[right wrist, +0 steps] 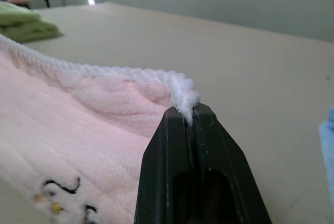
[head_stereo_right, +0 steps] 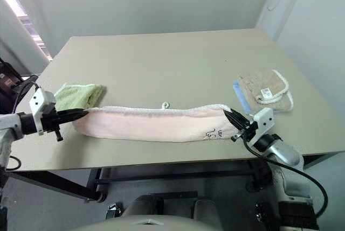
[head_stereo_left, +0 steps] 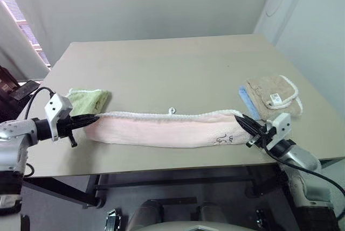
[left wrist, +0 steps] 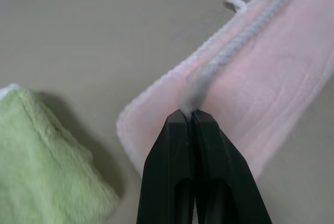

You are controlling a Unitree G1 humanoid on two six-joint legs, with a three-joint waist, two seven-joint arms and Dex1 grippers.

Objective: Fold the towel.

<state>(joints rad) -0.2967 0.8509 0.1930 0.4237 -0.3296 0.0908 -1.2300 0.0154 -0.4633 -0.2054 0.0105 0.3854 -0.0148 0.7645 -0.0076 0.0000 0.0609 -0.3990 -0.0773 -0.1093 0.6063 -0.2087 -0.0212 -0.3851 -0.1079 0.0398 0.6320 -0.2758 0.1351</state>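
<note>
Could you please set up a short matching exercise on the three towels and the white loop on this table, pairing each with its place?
Things:
1. pink towel
2. green towel
3. beige towel
4. white loop

Places:
A. folded by the left gripper
B. at the middle of the pink towel's far edge
C. stretched between both grippers, each shut on a corner
D. on the table behind the right gripper

Pairs: 1-C, 2-A, 3-D, 4-B
</note>
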